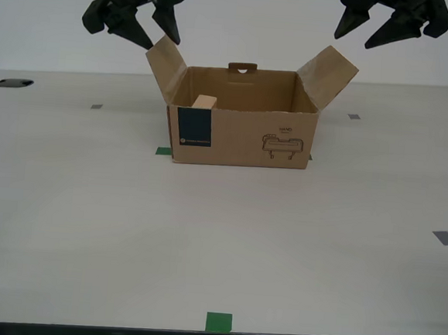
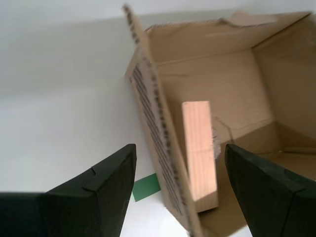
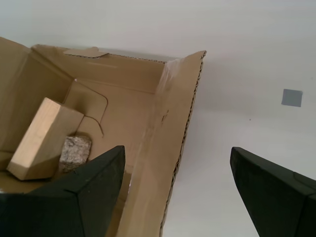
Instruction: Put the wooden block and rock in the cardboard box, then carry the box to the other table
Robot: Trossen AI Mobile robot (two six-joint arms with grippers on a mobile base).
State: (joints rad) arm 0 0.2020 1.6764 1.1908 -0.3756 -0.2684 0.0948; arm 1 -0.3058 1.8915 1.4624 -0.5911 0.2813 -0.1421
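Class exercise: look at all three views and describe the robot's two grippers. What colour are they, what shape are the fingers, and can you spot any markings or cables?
My first gripper and my second gripper are both matte black. Each has two broad, wedge-shaped fingers that taper to blunt tips, with angular, faceted sides. A faint seam line crosses one finger. No markings, labels or cables show.

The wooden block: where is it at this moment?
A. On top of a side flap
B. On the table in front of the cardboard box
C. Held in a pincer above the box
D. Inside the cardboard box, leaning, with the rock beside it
D: the first wrist view shows the wooden block leaning inside the cardboard box, the rock beside it; both pincers are open and empty.
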